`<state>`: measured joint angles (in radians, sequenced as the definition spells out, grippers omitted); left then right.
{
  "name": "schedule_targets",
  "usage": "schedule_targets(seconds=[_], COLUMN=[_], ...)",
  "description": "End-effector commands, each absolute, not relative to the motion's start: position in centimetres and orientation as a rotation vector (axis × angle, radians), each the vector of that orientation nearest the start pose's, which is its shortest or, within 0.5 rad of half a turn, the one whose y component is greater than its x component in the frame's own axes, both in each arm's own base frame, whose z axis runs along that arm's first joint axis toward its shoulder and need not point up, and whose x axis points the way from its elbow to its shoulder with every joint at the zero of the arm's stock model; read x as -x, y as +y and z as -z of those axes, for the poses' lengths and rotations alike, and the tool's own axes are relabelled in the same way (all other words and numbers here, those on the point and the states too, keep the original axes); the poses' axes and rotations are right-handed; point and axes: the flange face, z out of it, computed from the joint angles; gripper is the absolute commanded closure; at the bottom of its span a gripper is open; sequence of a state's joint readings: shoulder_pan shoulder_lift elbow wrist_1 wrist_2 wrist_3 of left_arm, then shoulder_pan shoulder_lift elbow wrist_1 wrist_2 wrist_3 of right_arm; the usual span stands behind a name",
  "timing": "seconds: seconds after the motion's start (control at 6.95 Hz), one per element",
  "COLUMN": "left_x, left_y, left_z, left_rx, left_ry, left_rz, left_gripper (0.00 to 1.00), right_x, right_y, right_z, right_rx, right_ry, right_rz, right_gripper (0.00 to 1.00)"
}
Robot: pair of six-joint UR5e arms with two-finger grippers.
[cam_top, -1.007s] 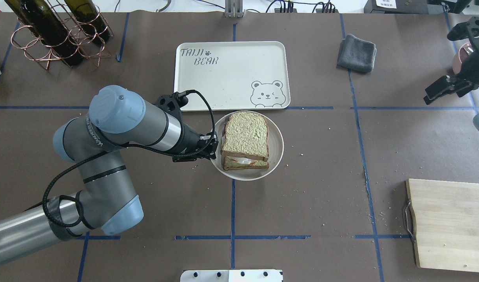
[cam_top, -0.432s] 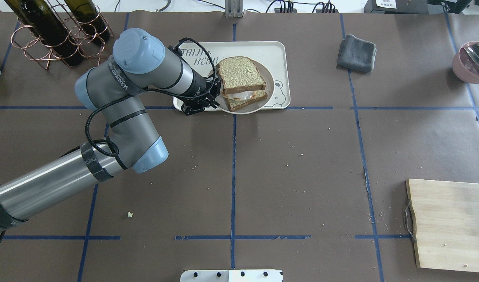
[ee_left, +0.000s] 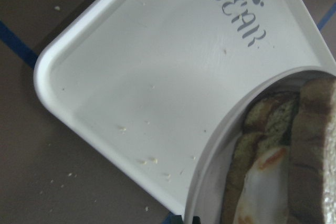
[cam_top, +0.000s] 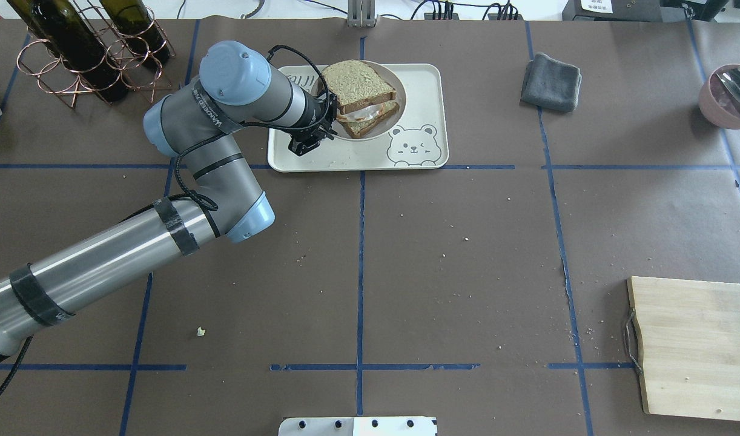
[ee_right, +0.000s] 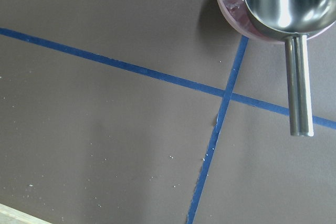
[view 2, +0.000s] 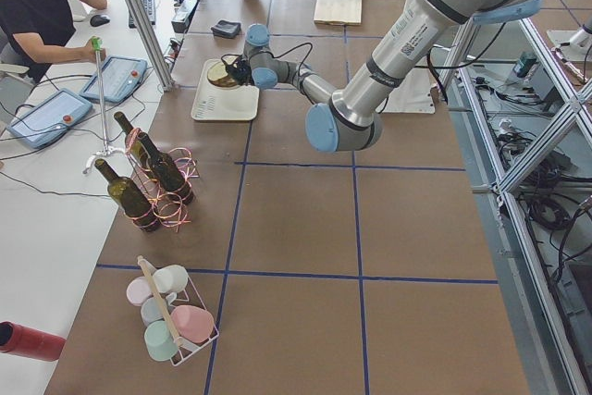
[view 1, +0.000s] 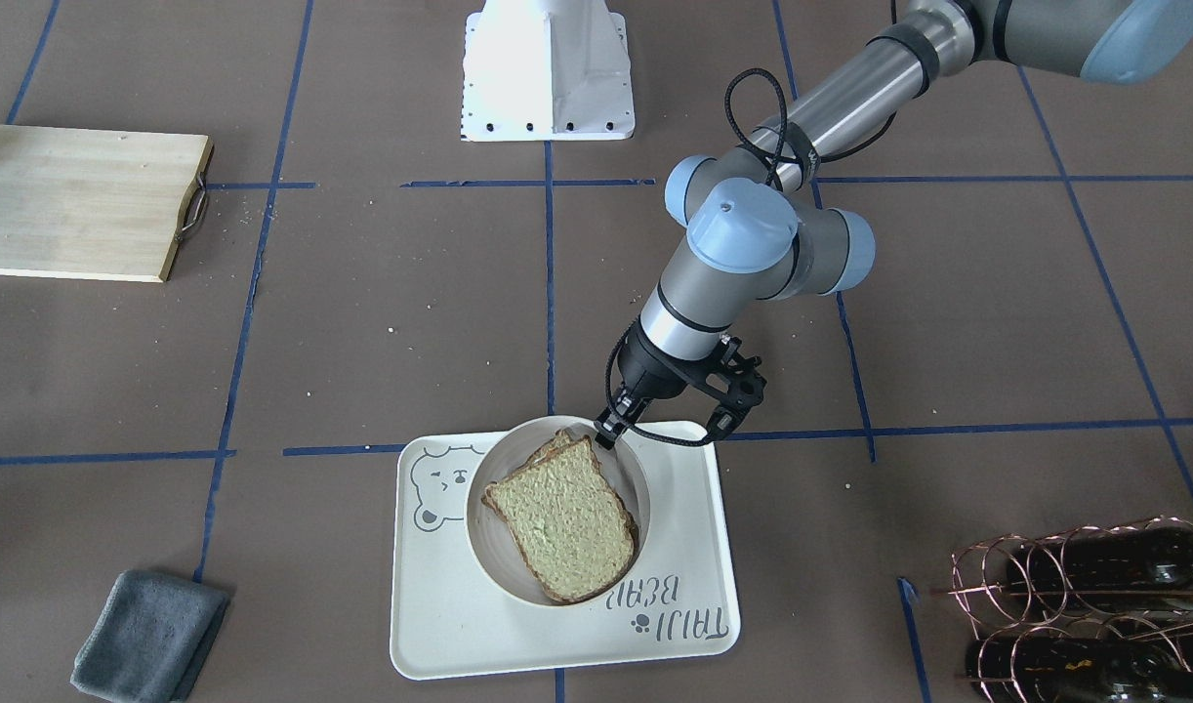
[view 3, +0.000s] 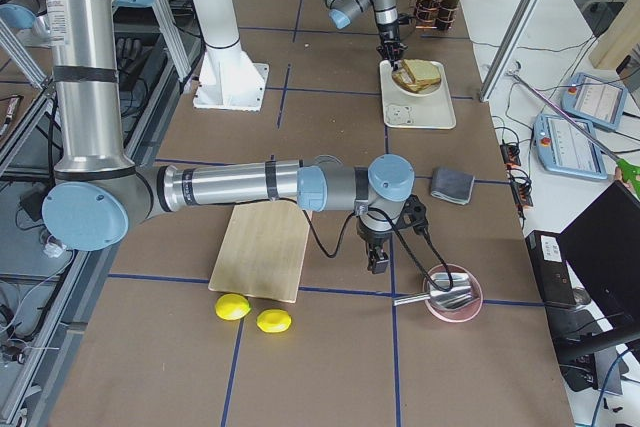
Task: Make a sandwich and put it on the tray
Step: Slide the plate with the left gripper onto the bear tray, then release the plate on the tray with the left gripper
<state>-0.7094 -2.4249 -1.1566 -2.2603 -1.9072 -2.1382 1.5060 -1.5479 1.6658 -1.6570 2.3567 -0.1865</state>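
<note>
The sandwich (cam_top: 358, 82), two bread slices with a white fried egg (ee_left: 257, 192) between them, lies on a round white plate (cam_top: 403, 100). The plate sits over the far half of the cream tray (cam_top: 346, 154), covering part of the "TAIJI BEAR" lettering. My left gripper (cam_top: 329, 124) is shut on the plate's left rim; in the front view it (view 1: 604, 434) grips the rim nearest the robot. Whether the plate rests on the tray or hangs just above it I cannot tell. My right gripper (view 3: 377, 262) shows only in the exterior right view, near a pink bowl; I cannot tell if it is open or shut.
A grey cloth (cam_top: 551, 82) lies right of the tray. A pink bowl with a metal scoop (cam_top: 730, 94) is at the far right. A wooden cutting board (cam_top: 697, 345) is at the near right, two lemons (view 3: 255, 314) beside it. A wine bottle rack (cam_top: 85, 48) stands at the far left.
My left gripper has carried the plate with the sandwich away from the robot, from the table in front of the tray to over the tray. The right arm has left the overhead view.
</note>
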Motion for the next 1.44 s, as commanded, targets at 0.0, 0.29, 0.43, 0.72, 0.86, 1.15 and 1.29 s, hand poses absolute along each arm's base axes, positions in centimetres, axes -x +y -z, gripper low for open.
schedule_targets(seconds=[0.0,0.29,0.43,0.72,0.86,1.15,1.29], left_x=[-56.4,-57.2,-57.1,-56.4,-55.0,-51.2,-48.7], left_y=[-61.3,-60.8,-60.9,-60.5,-60.1,-58.8,-57.1], left_z=[-23.7,-24.1,-24.0,-25.3,-25.7,-27.4,-27.7], left_rx=[0.226,0.216,0.216,0.203,0.164,0.094,0.010], left_ry=[1.175,1.170,1.172,1.198,1.211,1.216,1.187], left_rz=[0.974,0.976,0.978,0.956,0.911,0.835,0.718], left_gripper=[1.00,1.00,1.00,0.01,0.00,0.00,0.00], right_x=[-3.4,-3.8,-4.0,-4.2,-4.2,-4.2,-4.6], right_y=[-50.2,-50.4,-50.4,-50.5,-50.5,-50.5,-50.2], right_z=[-60.8,-60.5,-60.4,-60.3,-60.3,-60.3,-60.6], right_rx=[-0.081,-0.090,-0.094,-0.096,-0.096,-0.096,-0.095], right_ry=[-0.787,-0.788,-0.787,-0.787,-0.788,-0.787,-0.787], right_rz=[0.242,0.237,0.234,0.230,0.230,0.229,0.220], right_gripper=[0.00,0.00,0.00,0.00,0.00,0.00,0.00])
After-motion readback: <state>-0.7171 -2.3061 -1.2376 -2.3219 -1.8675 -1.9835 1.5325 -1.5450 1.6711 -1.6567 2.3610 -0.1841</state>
